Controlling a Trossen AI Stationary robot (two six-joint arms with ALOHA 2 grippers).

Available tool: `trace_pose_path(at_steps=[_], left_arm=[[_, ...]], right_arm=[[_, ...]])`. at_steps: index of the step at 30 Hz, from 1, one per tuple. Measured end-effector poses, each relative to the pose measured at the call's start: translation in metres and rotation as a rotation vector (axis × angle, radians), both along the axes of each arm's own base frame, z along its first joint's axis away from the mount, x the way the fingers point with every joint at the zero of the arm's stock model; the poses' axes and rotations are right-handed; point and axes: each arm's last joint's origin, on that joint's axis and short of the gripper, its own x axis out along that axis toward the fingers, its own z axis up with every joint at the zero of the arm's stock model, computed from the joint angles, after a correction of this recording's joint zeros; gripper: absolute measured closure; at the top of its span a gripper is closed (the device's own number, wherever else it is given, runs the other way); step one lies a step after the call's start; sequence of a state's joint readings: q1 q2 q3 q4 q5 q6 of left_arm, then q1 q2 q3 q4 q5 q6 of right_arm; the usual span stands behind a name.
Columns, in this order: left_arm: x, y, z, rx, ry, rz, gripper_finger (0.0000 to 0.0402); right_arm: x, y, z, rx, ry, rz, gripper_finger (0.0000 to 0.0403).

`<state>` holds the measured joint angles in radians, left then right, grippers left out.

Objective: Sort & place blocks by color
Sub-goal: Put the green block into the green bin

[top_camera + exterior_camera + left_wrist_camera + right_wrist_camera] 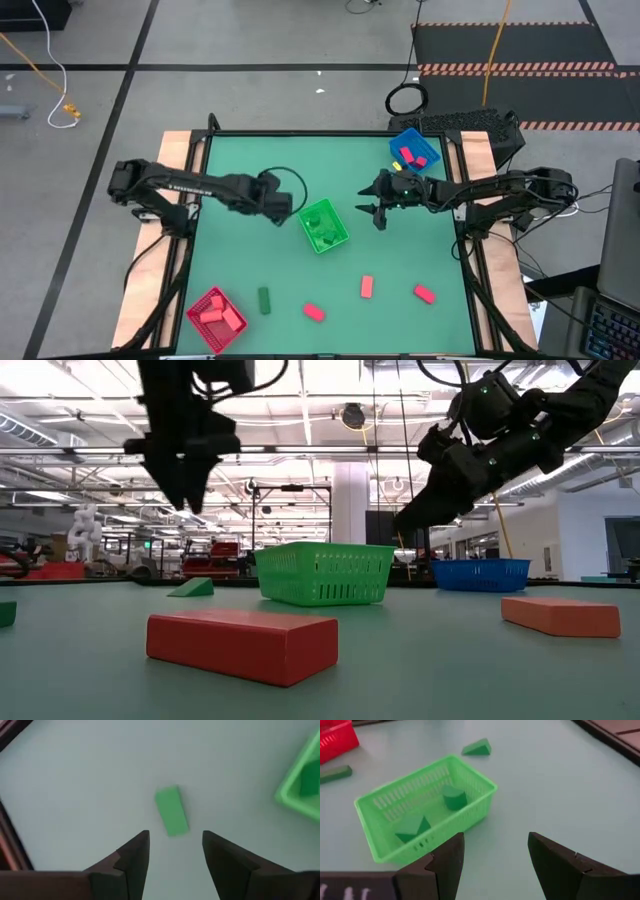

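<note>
Left wrist view: open left tool point(173, 851) above green block point(171, 811).

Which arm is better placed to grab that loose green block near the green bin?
Left. The left gripper hangs open right over the green block, beside the green bin. The right gripper is open but across that bin.

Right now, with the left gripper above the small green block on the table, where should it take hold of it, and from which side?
Probably from straight above, closing on the two long sides of the small green block near its middle. It lies alone, apart from the green mesh bin, and its narrow width fits between the open fingers of the left gripper. A slight wrist turn would square them.
</note>
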<state>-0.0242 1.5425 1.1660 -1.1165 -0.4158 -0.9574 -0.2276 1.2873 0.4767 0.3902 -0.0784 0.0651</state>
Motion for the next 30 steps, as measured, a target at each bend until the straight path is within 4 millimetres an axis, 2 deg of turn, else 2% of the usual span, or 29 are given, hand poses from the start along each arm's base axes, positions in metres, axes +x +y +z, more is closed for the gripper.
trace_pose_path(at_steps=[5,9,12,16,21,30], left_arm=[[0.006,0.023,-0.003,-0.027,-0.055,0.007,0.0204],[0.004,0.036,-0.026,-0.088,-0.084,0.004,0.0177],[-0.006,0.045,-0.047,-0.138,-0.064,0.027,0.0156],[-0.016,0.056,-0.063,-0.143,-0.048,0.094,0.0134],[-0.013,0.062,-0.073,-0.143,-0.154,0.091,0.0122],[-0.021,0.062,-0.088,-0.146,-0.172,0.12,0.0121]], right_arm=[[-0.003,0.001,-0.005,0.011,0.058,0.002,0.019],[-0.004,0.001,-0.007,0.018,0.086,0.003,0.019],[-0.004,0.001,-0.007,0.017,0.08,0.004,0.019],[-0.003,0.001,-0.006,0.014,0.066,0.004,0.019],[-0.003,0.001,-0.005,0.011,0.057,0.005,0.019],[-0.003,0.001,-0.005,0.011,0.057,0.005,0.019]])
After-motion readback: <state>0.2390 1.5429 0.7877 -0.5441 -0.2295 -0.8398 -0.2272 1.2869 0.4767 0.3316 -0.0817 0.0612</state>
